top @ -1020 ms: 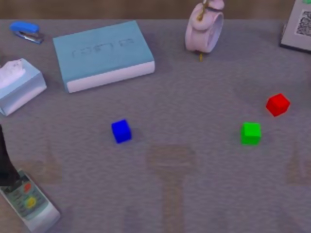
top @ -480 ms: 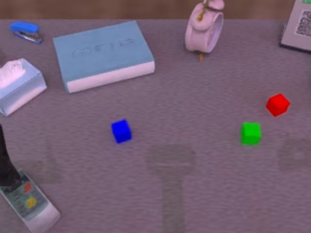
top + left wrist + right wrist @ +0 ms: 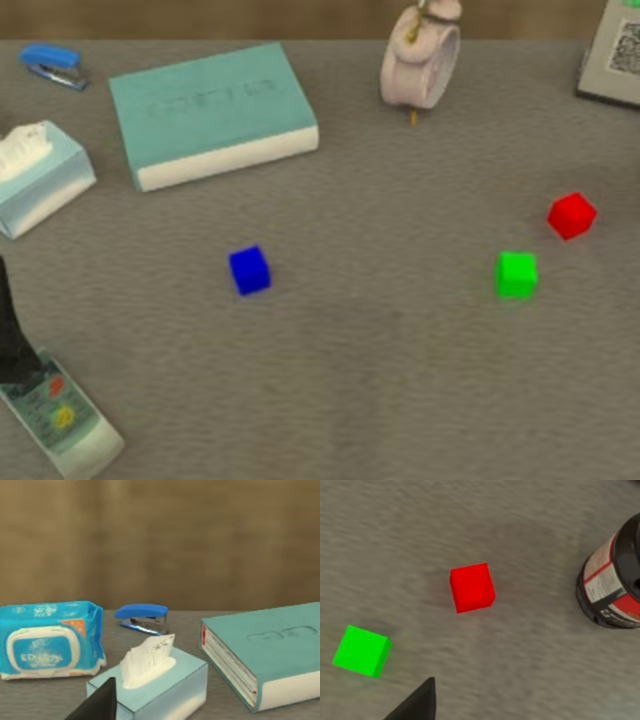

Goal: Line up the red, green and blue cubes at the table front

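Three cubes rest apart on the table (image 3: 380, 380). The blue cube (image 3: 249, 270) sits left of centre. At the right are the green cube (image 3: 517, 274) and, behind it and farther right, the red cube (image 3: 572, 215). The right wrist view looks down on the red cube (image 3: 471, 586) and green cube (image 3: 361, 650), with a dark tip of my right gripper (image 3: 417, 705) above the table near them, touching neither. My right arm is out of the top view. My left arm (image 3: 8, 335) stays at the table's left edge; a dark tip of its gripper (image 3: 97, 705) shows before the tissue box.
Along the back lie a blue stapler (image 3: 52, 65), a teal book (image 3: 210, 112), a pink alarm clock (image 3: 420, 60) and a card (image 3: 615, 50). A tissue box (image 3: 38, 175) and a remote (image 3: 60, 420) sit at the left, a can (image 3: 615, 580) near the red cube.
The cubes have not moved. Faint shadows that lay on the table's front middle and right have faded away.
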